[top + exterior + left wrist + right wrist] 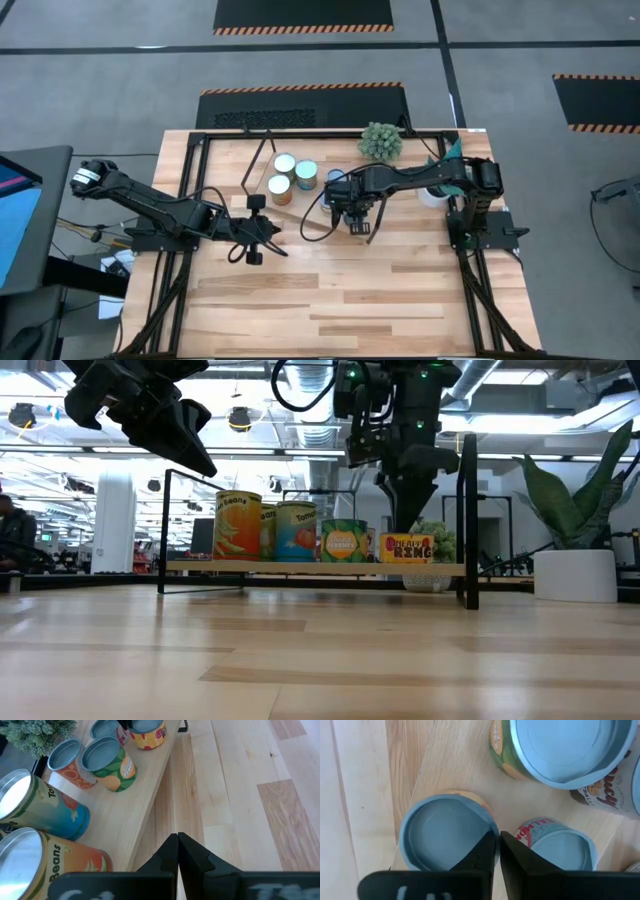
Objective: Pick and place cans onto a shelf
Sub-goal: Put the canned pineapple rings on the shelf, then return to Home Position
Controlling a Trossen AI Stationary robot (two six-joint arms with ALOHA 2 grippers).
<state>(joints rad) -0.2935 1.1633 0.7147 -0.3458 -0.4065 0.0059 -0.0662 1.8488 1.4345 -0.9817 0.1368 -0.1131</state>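
Several cans stand upright on the shelf (300, 568): an orange Beans can (238, 525), a tomato can (295, 530), a green can (343, 541) and a short yellow can (407, 547). My right gripper (497, 845) points down over the yellow can (442, 832). It is open by only a narrow gap, with one finger over the can's blue-grey top and the other just outside its rim. My left gripper (177, 842) hangs shut and empty above the table, left of the shelf (135, 810). My right gripper comes from above at the yellow can's rim (490, 822), on the side toward a neighbouring short can (555, 845). Its fingers straddle that rim, and I cannot tell whether they touch it. The can stands upright on the shelf.
A small green plant (380, 141) sits at the table's far edge behind the shelf. A white pot (575, 575) with big leaves stands at the right. The near half of the plank table (340, 300) is bare wood. Black frame rods (190, 200) run along both sides.
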